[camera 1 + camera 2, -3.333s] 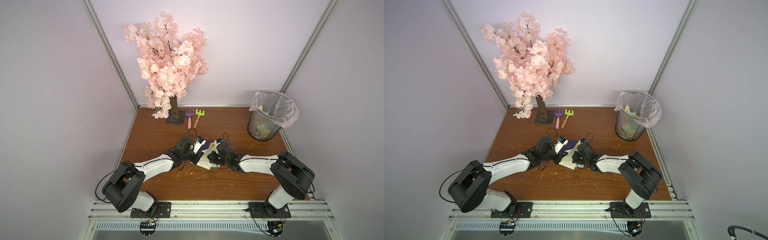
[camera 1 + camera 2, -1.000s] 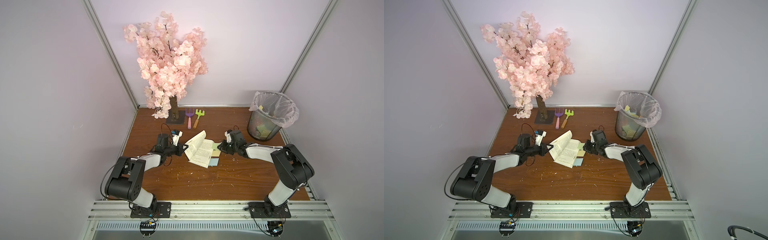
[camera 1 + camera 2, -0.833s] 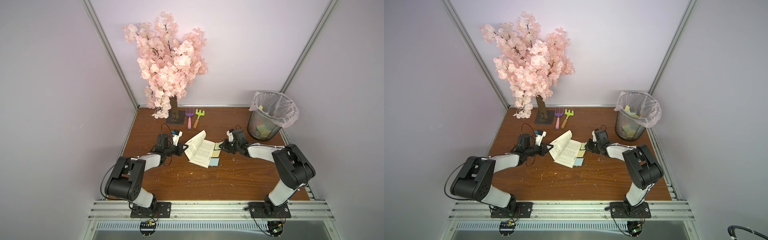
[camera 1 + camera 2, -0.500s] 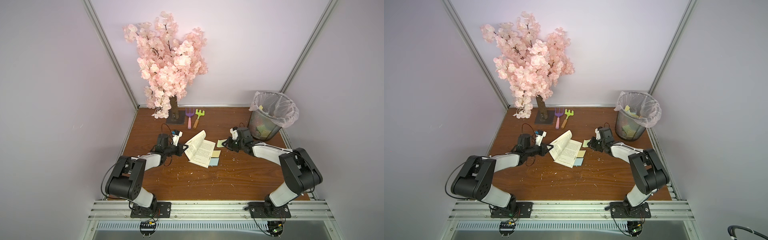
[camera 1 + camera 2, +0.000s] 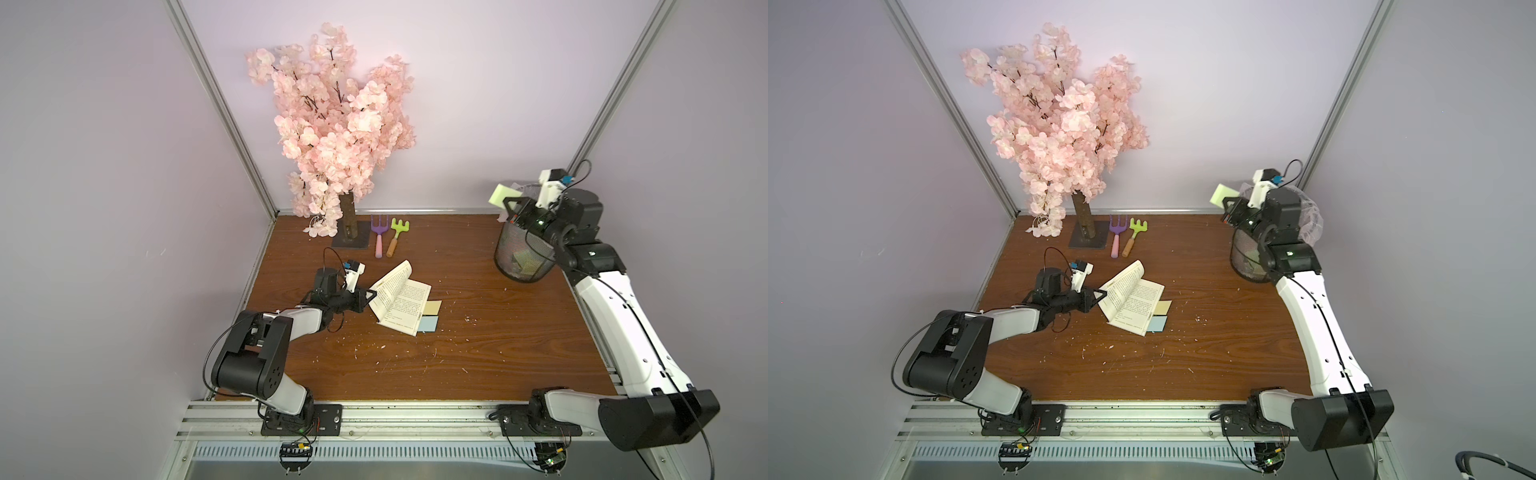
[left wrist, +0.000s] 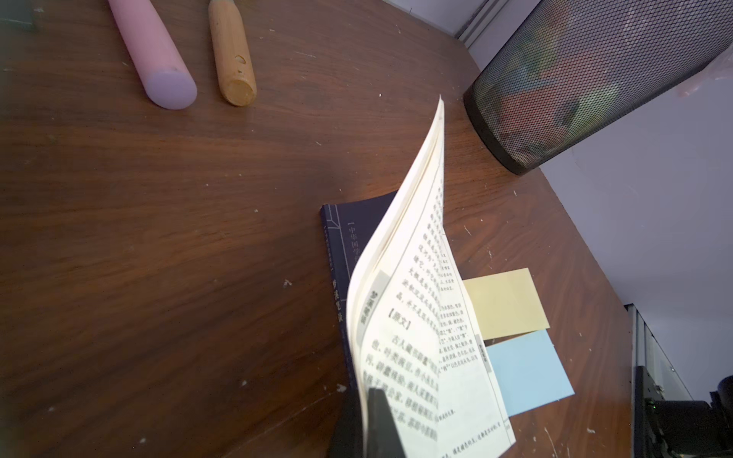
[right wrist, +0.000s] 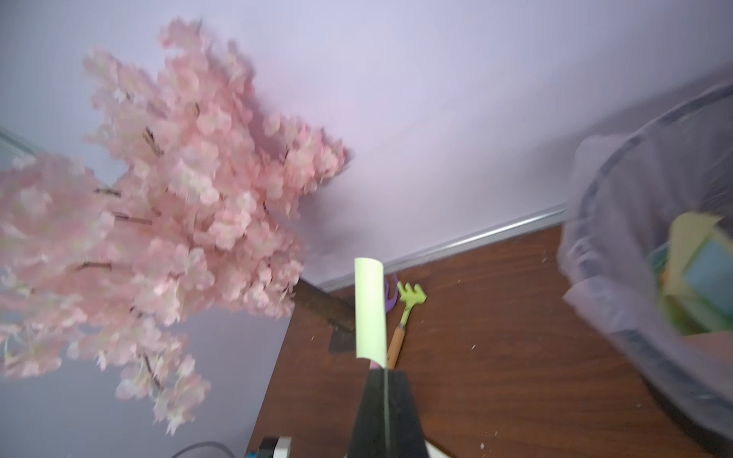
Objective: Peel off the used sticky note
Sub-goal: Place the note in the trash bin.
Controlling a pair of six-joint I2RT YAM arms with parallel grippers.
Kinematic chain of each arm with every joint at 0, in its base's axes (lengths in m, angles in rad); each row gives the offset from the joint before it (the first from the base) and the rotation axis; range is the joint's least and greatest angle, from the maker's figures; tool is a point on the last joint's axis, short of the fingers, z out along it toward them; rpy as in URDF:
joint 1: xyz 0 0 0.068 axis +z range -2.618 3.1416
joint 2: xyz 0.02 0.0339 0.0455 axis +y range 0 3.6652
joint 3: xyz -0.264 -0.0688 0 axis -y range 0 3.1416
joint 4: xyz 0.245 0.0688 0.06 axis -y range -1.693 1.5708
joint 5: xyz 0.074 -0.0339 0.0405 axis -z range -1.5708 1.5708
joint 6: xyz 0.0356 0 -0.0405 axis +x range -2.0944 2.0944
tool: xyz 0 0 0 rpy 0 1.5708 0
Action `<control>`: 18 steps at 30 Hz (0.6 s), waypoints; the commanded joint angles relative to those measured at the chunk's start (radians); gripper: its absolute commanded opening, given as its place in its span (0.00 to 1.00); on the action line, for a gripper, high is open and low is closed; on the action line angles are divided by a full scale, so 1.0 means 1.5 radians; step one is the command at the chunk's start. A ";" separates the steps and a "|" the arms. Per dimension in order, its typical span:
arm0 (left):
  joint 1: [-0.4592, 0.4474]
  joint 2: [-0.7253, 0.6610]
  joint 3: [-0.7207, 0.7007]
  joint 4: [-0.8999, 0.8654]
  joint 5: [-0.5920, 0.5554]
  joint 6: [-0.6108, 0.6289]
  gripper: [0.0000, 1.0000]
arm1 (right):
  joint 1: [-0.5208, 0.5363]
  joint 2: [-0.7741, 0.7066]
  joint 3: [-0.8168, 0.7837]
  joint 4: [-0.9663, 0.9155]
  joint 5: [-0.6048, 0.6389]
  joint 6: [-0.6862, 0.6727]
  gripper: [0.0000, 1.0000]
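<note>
The right gripper (image 5: 512, 202) is clenched on the green note (image 5: 502, 194), in the air beside the bin (image 5: 519, 262) rim, well apart from the book (image 5: 405, 301). The left gripper (image 5: 371, 295) pinches lifted pages. A yellow note (image 5: 432, 308) and a blue note (image 5: 428, 323) protrude from the book. The right arm hides part of the bin; the right wrist view is blurred.

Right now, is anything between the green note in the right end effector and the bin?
Nothing visible does. The note hangs pinched in the shut right end effector, in the air by the rim of the bin. Its mouth looks open, though the arm's wrist hides part of it in both top views.
</note>
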 commanded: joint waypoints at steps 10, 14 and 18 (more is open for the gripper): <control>0.007 0.020 0.002 -0.023 0.007 0.002 0.04 | -0.146 0.156 0.061 -0.079 0.103 -0.028 0.13; 0.008 0.018 0.000 -0.023 0.009 0.003 0.04 | -0.146 0.167 0.100 -0.098 0.108 -0.043 0.49; 0.008 0.019 0.001 -0.023 0.010 0.003 0.04 | -0.147 0.158 0.165 -0.125 0.108 -0.059 0.81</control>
